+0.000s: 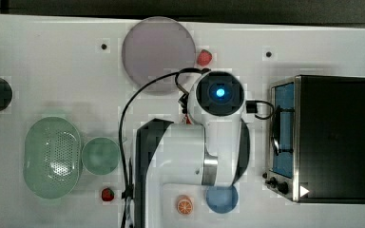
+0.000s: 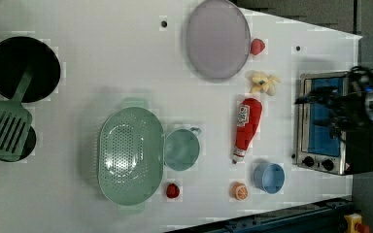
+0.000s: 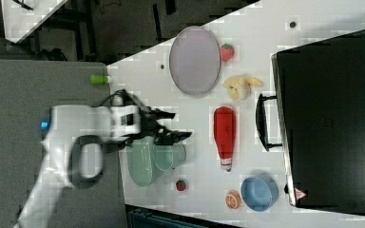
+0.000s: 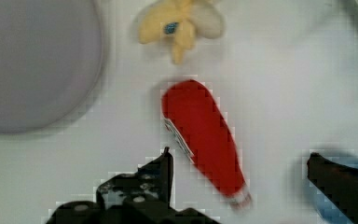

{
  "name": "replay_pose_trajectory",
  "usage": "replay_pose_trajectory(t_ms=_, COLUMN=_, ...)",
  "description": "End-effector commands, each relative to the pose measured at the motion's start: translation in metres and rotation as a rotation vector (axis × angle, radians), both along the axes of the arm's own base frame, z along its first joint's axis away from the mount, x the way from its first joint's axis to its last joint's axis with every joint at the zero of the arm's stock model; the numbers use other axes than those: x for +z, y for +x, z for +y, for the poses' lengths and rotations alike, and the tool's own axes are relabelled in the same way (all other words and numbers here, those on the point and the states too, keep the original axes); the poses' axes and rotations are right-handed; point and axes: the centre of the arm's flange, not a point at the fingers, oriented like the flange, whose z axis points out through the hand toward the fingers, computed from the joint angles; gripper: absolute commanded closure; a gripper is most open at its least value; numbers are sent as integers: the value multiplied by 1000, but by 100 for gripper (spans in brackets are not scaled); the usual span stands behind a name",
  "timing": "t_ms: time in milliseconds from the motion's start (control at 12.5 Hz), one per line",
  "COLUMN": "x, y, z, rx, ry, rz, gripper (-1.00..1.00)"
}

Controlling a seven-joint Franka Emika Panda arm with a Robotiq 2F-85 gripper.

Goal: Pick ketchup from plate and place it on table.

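In the top view the white arm covers the middle of the frame, and the plate (image 1: 158, 52) sits bare at upper centre on the table (image 1: 52, 61). In the left view the ketchup (image 2: 247, 125) lies flat on the table right of centre, below the plate and apart from it, beside a peeled banana (image 2: 263, 82). In the right view the gripper (image 3: 171, 126) hangs left of centre, fingers spread and empty, well clear of the ketchup. In the wrist view the ketchup lies between the two parted fingers (image 4: 161, 170), neither touching it.
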Motion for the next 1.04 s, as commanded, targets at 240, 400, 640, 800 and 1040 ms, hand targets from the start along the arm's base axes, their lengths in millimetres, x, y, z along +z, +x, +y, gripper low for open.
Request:
replay_pose_trajectory(t_ms=240, x=134, y=12, z=-3, rx=-138, ry=-8, rz=-83, gripper=-100)
replay_pose_trajectory(t_ms=400, x=157, y=16, z=2, rx=-131, ry=-6, rz=-92, gripper=-100)
replay_pose_trajectory(t_ms=640, x=174, y=8, z=8, rx=-115, ry=-6, rz=-26, gripper=-100)
replay_pose_trajectory(t_ms=800, x=175, y=4, z=11, rx=-110, ry=-7, rz=6, gripper=-100)
replay_pose_trajectory(t_ms=1040, x=172, y=4, z=11, rx=-109, ry=-7, rz=9, gripper=-100)
